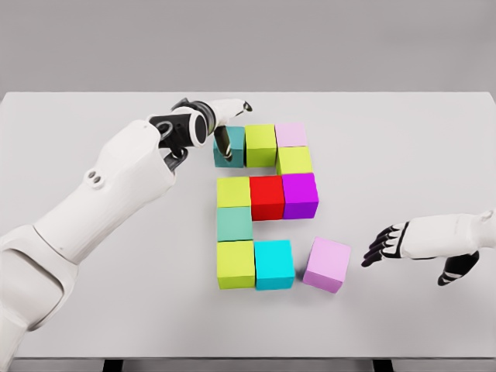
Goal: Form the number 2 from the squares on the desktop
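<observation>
The left hand (pixel 208 124) reaches across the white table (pixel 403 139), its fingers (pixel 225 144) curled down against the near-left face of a dark teal cube (pixel 229 146); whether they grip the cube or only press on it cannot be told from this angle. Just right of those fingers, touching the teal cube, sits a lime cube (pixel 261 144), and beyond it a pale pink cube (pixel 291 133), the three forming a top row. Below the pink one lies a yellow-green cube (pixel 294 160), then a purple cube (pixel 300 194). Left of the purple sit a red cube (pixel 266 196) and another yellow-green cube (pixel 233 191), making the middle row. Nearer the robot from there come a sea-green cube (pixel 234 223), a lime corner cube (pixel 235 263) and a cyan cube (pixel 274 263).

The right hand (pixel 422 242) hovers low at the table's right side, its black fingertips (pixel 377 246) spread loosely and holding nothing. Just left of those fingertips, apart from them, a lilac cube (pixel 326 264) rests tilted out of line, close beside the cyan cube but not squared to it.
</observation>
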### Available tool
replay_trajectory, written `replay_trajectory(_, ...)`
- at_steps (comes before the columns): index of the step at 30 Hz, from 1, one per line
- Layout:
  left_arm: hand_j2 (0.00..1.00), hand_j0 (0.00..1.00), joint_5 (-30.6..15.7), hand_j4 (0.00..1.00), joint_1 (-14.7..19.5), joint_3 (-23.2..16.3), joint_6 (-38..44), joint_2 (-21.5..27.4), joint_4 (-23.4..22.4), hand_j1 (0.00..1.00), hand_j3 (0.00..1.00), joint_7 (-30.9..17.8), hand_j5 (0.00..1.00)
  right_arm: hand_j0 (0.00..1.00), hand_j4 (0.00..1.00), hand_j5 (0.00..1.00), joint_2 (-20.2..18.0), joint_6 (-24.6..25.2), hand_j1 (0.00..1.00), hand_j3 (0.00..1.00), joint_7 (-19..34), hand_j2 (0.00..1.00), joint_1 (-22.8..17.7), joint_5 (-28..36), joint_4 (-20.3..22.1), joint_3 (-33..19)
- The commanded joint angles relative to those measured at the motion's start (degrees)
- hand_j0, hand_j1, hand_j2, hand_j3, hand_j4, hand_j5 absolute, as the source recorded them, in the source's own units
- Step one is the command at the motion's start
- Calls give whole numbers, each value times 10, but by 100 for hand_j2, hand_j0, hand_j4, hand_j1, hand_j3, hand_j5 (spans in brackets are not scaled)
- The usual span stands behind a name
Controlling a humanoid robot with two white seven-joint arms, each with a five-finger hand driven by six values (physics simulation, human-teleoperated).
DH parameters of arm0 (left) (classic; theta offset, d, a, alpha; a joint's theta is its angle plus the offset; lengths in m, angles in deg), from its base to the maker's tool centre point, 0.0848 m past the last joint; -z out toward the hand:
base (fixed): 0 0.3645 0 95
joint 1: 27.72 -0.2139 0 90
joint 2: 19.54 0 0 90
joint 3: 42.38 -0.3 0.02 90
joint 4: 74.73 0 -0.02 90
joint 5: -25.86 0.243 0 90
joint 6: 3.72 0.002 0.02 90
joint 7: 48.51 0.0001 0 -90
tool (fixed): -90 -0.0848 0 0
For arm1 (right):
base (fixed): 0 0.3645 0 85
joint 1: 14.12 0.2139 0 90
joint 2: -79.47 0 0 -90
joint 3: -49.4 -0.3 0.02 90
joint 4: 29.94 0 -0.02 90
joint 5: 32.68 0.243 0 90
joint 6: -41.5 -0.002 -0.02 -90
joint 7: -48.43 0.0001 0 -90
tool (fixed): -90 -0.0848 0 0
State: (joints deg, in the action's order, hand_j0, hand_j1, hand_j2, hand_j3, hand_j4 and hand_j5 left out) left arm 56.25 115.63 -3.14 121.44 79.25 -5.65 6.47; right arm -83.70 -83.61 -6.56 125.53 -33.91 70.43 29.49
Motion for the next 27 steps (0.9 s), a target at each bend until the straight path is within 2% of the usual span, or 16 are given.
replay_trajectory(1, 99, 99, 6, 99, 0, 1, -2, -2, 0, 99, 99, 0, 99, 100, 100, 100, 1, 1, 100, 100, 0, 100, 0, 3, 1, 0)
replay_trajectory(8, 99, 99, 6, 99, 0, 0, -2, -2, 0, 99, 99, 0, 99, 100, 100, 100, 3, 1, 100, 100, 0, 100, 5, 4, 1, -3)
replay_trajectory(10, 99, 99, 6, 99, 0, 0, -2, -2, 0, 99, 99, 0, 99, 100, 100, 100, 14, 1, 100, 100, 0, 100, 5, 4, 0, -1)
replay_trajectory(13, 99, 99, 27, 99, 0, 2, -2, -7, 1, 99, 99, 0, 99, 100, 100, 100, 24, 1, 100, 100, 0, 100, 4, 4, 1, 0)
replay_trajectory(27, 99, 99, 42, 99, -12, 8, -2, -11, 3, 99, 99, 0, 99, 100, 100, 100, 45, 1, 100, 100, 0, 100, 16, 3, 1, -2)
